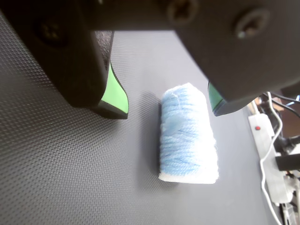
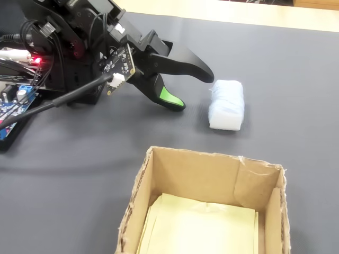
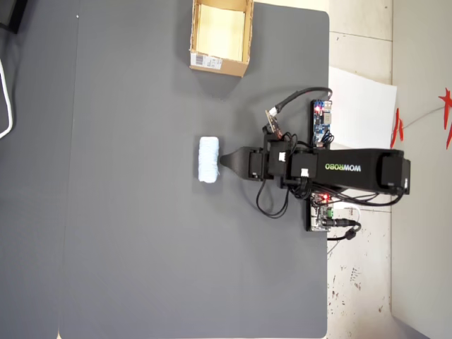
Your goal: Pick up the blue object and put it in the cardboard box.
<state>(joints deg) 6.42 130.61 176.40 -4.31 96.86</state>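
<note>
The blue object (image 1: 187, 136) is a pale blue, yarn-like oblong block lying on the dark mat. In the wrist view it sits just beyond my open gripper (image 1: 166, 107), nearer the right green-padded fingertip (image 1: 214, 96) than the left one (image 1: 115, 93). In the fixed view the gripper (image 2: 193, 90) stands open a short way left of the blue object (image 2: 226, 105), with nothing between its jaws. The overhead view shows the gripper (image 3: 224, 161) pointing at the blue object (image 3: 208, 159). The cardboard box (image 2: 196, 174) stands open in front, and at the mat's top (image 3: 215, 63) in the overhead view, well apart from the block.
A white power strip (image 1: 265, 140) with cables lies off the mat's right edge in the wrist view. Circuit boards and wires (image 2: 16, 100) sit beside the arm's base (image 3: 332, 169). The mat's edge runs just under the base, with floor and white paper (image 3: 360, 99) beyond it.
</note>
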